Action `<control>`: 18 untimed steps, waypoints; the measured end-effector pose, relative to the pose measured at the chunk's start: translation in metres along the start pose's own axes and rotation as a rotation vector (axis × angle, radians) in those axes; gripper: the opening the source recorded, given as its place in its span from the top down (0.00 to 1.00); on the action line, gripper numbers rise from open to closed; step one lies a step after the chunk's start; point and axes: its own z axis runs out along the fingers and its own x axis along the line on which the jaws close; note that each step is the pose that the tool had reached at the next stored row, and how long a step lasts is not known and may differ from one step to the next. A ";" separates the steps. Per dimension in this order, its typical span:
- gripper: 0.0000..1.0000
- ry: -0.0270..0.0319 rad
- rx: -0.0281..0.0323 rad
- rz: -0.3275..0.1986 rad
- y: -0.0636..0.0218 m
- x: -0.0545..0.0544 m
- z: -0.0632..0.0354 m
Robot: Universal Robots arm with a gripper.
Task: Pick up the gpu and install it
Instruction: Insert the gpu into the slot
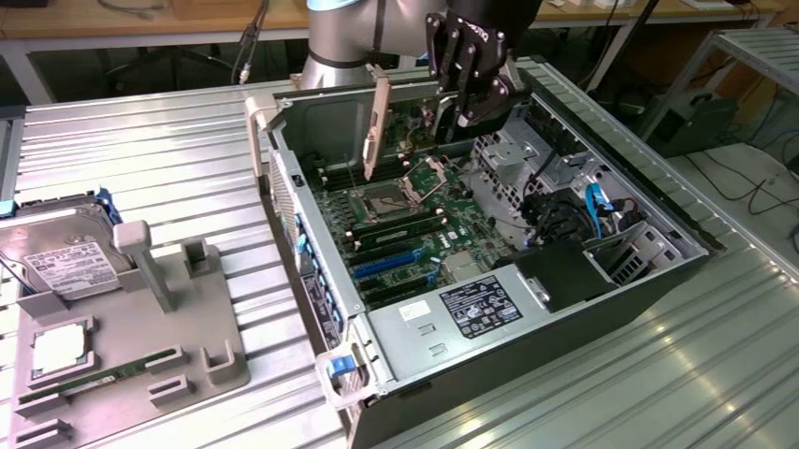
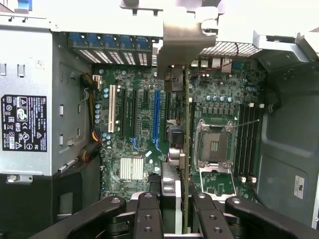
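We find the tool [image 1: 465, 114] closed on the gpu [image 1: 376, 120], gripping the card on edge, with its silver bracket toward the case's slotted rear wall. The gpu hangs over the motherboard [image 1: 402, 224] inside the open computer case [image 1: 290, 201]. In the wrist view it lines up between the blue slot [image 2: 156, 117] and the processor socket [image 2: 214, 147]. We cannot tell whether it is seated. The case lies on the table [image 1: 163, 150].

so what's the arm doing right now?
The gripper is shut on the gpu and holds it edge-down over the open case, with the bracket toward the rear wall. The card hangs above the motherboard. From the wrist view it sits between the blue slot and the CPU socket. It is not seated in a slot yet.
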 end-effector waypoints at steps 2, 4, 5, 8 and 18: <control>0.72 0.0000 0.0000 0.000 0.0000 0.000 0.0000; 0.72 -0.0001 0.0001 0.000 0.0000 0.000 0.0002; 0.72 0.0003 0.0001 0.002 0.0000 0.000 0.0007; 0.72 0.0008 0.0012 0.038 0.0002 0.000 0.0032; 0.72 0.0043 0.0014 0.044 0.0029 -0.008 0.0245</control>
